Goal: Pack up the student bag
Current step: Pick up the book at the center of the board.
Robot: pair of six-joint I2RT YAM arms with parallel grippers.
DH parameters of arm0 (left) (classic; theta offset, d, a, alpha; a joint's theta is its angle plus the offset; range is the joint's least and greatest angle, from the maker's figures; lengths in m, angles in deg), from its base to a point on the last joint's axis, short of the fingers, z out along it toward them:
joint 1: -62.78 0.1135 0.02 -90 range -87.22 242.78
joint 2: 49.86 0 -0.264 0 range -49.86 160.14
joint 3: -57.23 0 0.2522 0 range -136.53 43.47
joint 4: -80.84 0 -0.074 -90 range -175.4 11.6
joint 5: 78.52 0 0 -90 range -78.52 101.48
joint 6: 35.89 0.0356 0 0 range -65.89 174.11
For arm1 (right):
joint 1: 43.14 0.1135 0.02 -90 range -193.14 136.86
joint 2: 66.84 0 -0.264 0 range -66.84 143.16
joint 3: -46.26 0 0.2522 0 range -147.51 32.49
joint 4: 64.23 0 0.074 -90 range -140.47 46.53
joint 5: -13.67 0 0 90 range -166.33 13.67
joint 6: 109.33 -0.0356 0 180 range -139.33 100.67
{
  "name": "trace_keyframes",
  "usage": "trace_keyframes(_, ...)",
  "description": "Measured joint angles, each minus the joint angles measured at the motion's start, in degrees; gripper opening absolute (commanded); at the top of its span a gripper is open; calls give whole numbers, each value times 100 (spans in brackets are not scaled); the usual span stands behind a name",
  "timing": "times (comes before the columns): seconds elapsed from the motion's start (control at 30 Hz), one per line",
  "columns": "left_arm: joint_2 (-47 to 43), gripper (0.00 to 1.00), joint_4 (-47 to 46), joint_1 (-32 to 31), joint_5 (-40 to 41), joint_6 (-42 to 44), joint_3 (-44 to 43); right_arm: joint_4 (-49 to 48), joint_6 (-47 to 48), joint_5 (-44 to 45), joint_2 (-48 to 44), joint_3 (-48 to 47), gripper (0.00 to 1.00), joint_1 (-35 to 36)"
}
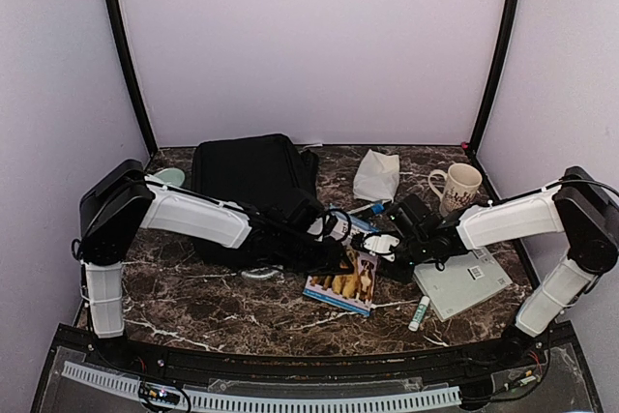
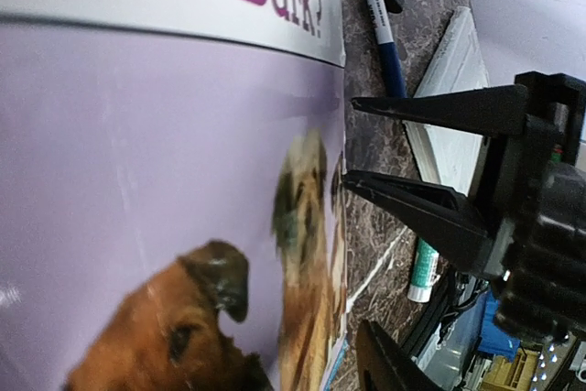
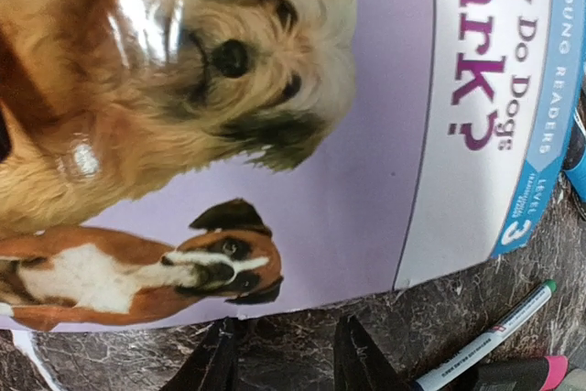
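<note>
Filling both wrist views, a book (image 3: pixel 302 180) with dogs on its lilac cover is sitting closest to the lenses; in the top view it is lying at the centre of the dark marbled desk (image 1: pixel 213 311), between the two arms; the right tool (image 3: pixel 284 325) is showing at the bottom of its own view, fingers standing partly apart with bare desk between them, tips just at the book's edge and gripping nothing; a marker (image 3: pixel 485 343) with a green cap is lying at the lower right of that view.

In the top view the left tool (image 1: pixel 338 234) is hanging over the book's upper left corner; whether it is wide, narrow or holding anything I cannot tell; the bag (image 1: pixel 253 176) is lying flat in the upper middle, left of centre, with the left arm reaching across its lower right part; right of the bag a white crumpled pouch (image 1: pixel 376 174) and a mug (image 1: pixel 459 186) are standing at the back; a pale flat pad (image 1: pixel 464 282) is lying under the right arm, a green-ended tube (image 1: pixel 419 313) just below its left corner.
</note>
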Motion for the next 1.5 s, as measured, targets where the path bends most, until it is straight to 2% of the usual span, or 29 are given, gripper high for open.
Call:
trace_keyframes(0.07,-175,13,11,4,-4,105,79,-7,-11,9,0,4,37,0)
trace_keyframes(0.1,-247,19,7,2,-9,173,90,-9,-17,11,-2,7,37,0)
trace_keyframes(0.17,-365,38,-9,-4,-46,289,90,-9,-28,11,-4,7,37,0)
trace_keyframes(0.2,-402,43,-11,-4,-63,337,87,-9,-31,11,-7,7,37,0)
trace_keyframes(0.33,-439,49,26,-2,-146,494,57,-11,-33,15,-13,9,37,0)
trace_keyframes(0.4,-439,62,70,-2,-173,516,33,-24,-33,20,-17,17,37,0)
trace_keyframes(0.57,-439,71,212,-2,-240,529,17,-31,-39,31,-24,24,37,-9)
trace_keyframes(0.67,-468,72,387,-2,-129,507,57,-44,-48,37,-31,35,37,-17)
trace_keyframes(0.9,-815,60,468,39,122,369,704,-46,-50,48,-33,37,37,-17)
trace_keyframes(1.03,-1003,37,-35,138,-83,142,1257,-46,-50,46,-35,37,38,-17)
trace_keyframes(1.37,-953,0,-1215,295,-756,-293,1386,85,-42,96,-186,127,37,-24)
trace_keyframes(1.5,-920,0,-1340,295,-848,-350,1381,317,-26,216,-345,170,37,-79)
